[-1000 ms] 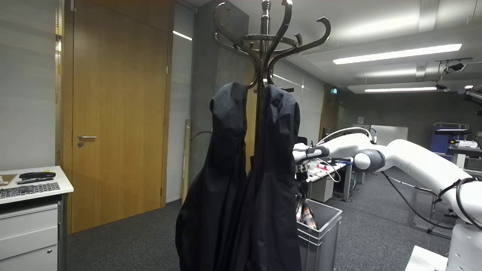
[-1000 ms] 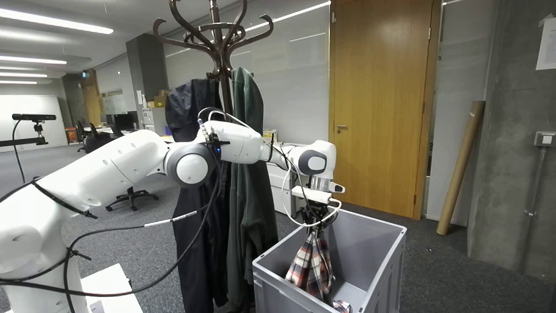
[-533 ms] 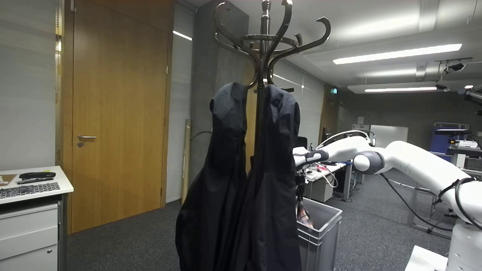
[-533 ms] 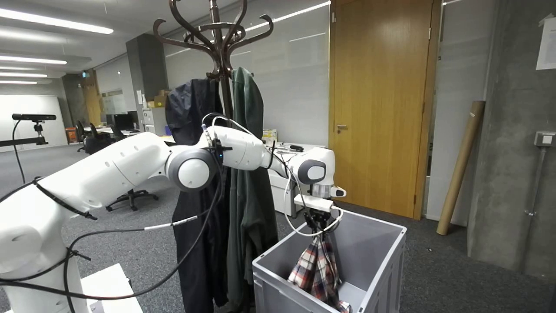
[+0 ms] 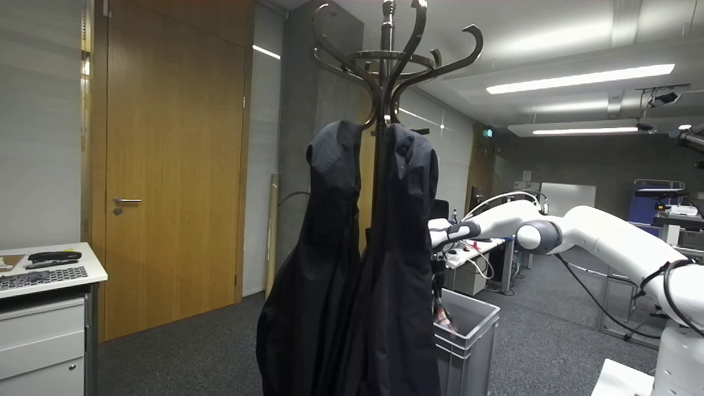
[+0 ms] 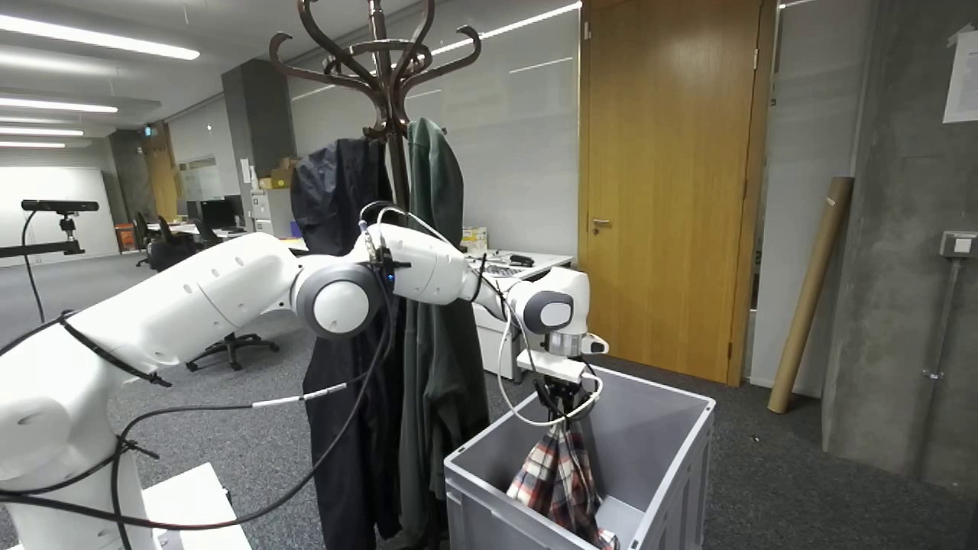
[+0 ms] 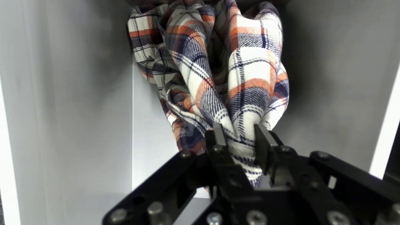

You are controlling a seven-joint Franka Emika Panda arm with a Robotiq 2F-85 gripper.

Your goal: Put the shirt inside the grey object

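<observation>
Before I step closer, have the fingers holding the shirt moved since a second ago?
Yes: the fingers, gripping the plaid shirt, have moved down, judged in an exterior view against the grey bin, which has stayed put.

I can read no word, brand or number. In an exterior view a small green sign shows at the upper right of the frame, and in an exterior view a green plate at upper left; their marks are too tiny for me. A white sheet on the concrete wall, upper right edge, is illegible to me.
</observation>
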